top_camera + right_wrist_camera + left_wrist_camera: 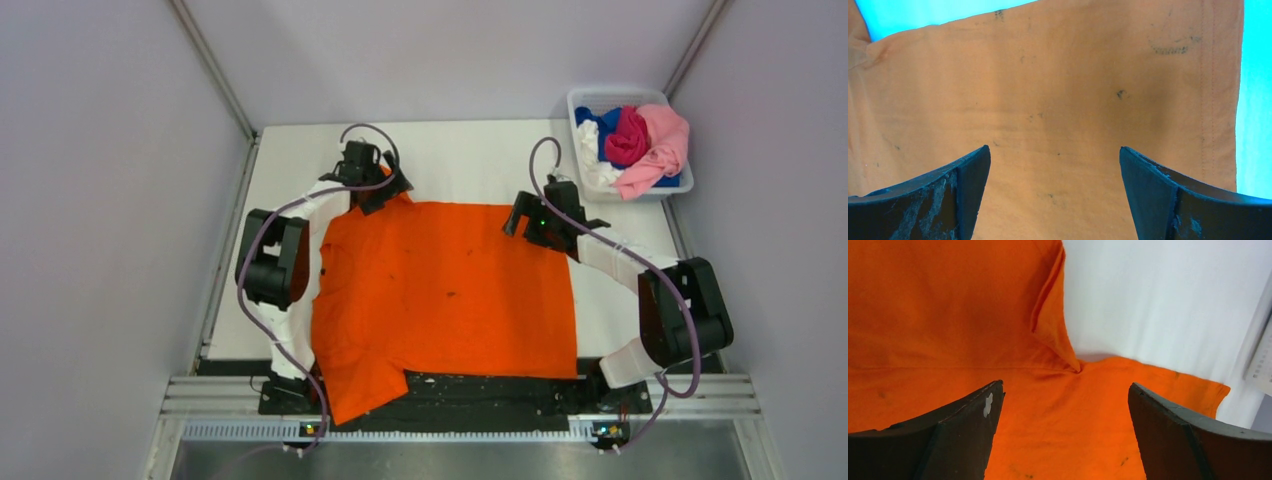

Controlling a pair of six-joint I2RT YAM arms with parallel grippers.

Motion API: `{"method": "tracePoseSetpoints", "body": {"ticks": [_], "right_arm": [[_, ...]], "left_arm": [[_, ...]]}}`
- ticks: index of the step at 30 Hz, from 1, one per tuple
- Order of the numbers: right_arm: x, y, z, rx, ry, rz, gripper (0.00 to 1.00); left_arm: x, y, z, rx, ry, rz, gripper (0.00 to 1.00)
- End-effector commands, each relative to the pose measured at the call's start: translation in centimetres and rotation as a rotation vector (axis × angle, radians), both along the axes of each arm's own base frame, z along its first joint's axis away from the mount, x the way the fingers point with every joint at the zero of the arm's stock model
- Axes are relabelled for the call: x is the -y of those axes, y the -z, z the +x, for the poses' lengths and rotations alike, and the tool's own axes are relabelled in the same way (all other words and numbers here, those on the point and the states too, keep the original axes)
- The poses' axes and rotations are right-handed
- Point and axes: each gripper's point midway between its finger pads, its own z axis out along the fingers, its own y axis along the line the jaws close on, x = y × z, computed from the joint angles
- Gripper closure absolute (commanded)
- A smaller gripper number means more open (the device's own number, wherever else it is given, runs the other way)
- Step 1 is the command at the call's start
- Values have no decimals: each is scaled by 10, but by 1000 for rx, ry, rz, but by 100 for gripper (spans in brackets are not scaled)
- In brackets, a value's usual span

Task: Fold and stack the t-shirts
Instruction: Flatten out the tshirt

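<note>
Left gripper (1063,390) and right gripper (1055,150), both claws wide apart and empty, hover at 11 and 2 o'clock of the bright orange cloth t-shirt (445,290), spread flat mid-table. Probably soft, light, limp: pinch its far edge at the corners.

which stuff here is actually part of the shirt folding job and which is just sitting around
Part of the job:
orange t-shirt, spread flat on the table
pink shirt, magenta shirt, blue shirt, white shirt, all crumpled in the white plastic bin

Just lying about:
white plastic bin itself
table
</note>
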Motion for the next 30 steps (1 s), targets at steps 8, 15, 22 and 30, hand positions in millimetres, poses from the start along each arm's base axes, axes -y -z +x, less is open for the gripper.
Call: {"method": "tracePoseSetpoints", "body": {"ticks": [8, 15, 22, 30], "right_arm": [[11, -4, 3, 34, 33, -58, 1], [16, -12, 3, 53, 45, -75, 1], [16, -19, 0, 69, 41, -65, 1], [14, -21, -1, 74, 32, -58, 1]], "left_arm": [[61, -26, 70, 116, 118, -161, 1], [96, -48, 96, 170, 185, -212, 1], [50, -60, 64, 191, 88, -31, 1], [5, -24, 20, 137, -37, 65, 1]]}}
